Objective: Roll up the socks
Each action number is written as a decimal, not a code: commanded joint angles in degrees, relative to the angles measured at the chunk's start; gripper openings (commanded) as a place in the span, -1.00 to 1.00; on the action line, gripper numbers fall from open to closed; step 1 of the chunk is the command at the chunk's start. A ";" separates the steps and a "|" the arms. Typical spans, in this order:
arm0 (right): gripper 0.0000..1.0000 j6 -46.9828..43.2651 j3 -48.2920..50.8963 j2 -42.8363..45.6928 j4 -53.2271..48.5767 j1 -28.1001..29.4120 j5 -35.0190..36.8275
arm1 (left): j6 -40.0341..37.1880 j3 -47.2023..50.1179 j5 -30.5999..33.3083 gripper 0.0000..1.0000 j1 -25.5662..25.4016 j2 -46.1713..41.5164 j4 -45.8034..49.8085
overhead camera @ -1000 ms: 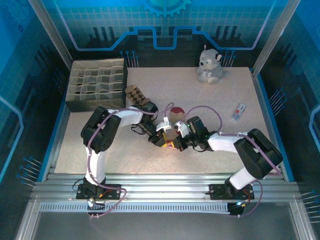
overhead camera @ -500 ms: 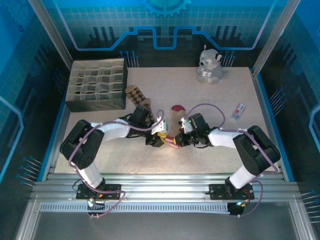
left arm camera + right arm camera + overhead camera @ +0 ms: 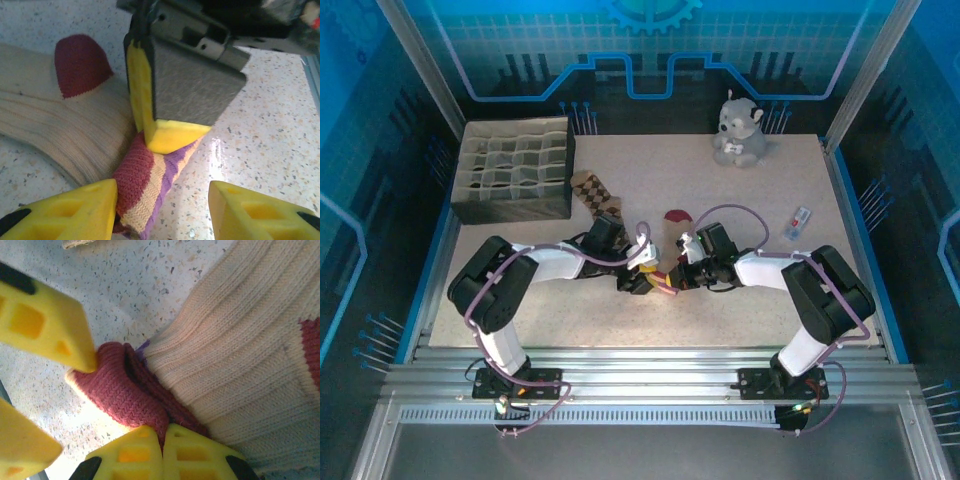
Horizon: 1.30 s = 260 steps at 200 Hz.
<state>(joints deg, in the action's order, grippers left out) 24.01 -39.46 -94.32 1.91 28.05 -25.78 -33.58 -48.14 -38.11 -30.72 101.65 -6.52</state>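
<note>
The beige sock with a red patch lies mid-table, its striped cuff folded up. My right gripper is shut on the red fold of that cuff; from above it reaches in from the right. My left gripper stands open around the cuff, and its left fingertip touches the knit. Seen from above, it faces the right gripper closely. The argyle sock lies flat behind the left arm, apart from both grippers.
A tan box with many compartments stands at the back left. A grey plush toy sits at the back right. A small white-and-red item lies near the right edge.
My left gripper's jaws have spread apart and let go of the striped cuff, and the left arm's elbow has swung leftward. The right gripper has stayed shut on the cuff.
</note>
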 commanded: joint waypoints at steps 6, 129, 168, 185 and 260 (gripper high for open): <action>-1.00 0.29 2.37 -2.56 -9.38 -0.52 3.06 | 2.41 -1.73 -1.61 -0.01 -0.21 2.49 -1.73; -0.74 2.15 2.68 4.23 -15.19 -0.32 4.32 | 9.70 -9.45 0.34 -0.84 -2.51 9.58 11.95; -0.28 2.79 2.86 14.01 -19.42 0.65 8.62 | 13.31 -13.36 5.27 -0.90 -4.46 11.88 18.46; -0.22 2.90 2.33 18.29 -22.23 0.80 10.95 | 14.76 -14.71 6.07 -0.91 -5.05 12.39 20.31; -0.27 -11.33 -3.20 35.73 -38.79 10.49 33.16 | 21.12 -24.27 7.65 -0.91 -5.58 17.51 31.18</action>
<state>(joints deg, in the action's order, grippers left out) 21.04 -39.77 -61.36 -29.26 34.52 -3.20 -15.49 -69.84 -34.70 -35.90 114.98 15.94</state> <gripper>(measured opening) 0.372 0.046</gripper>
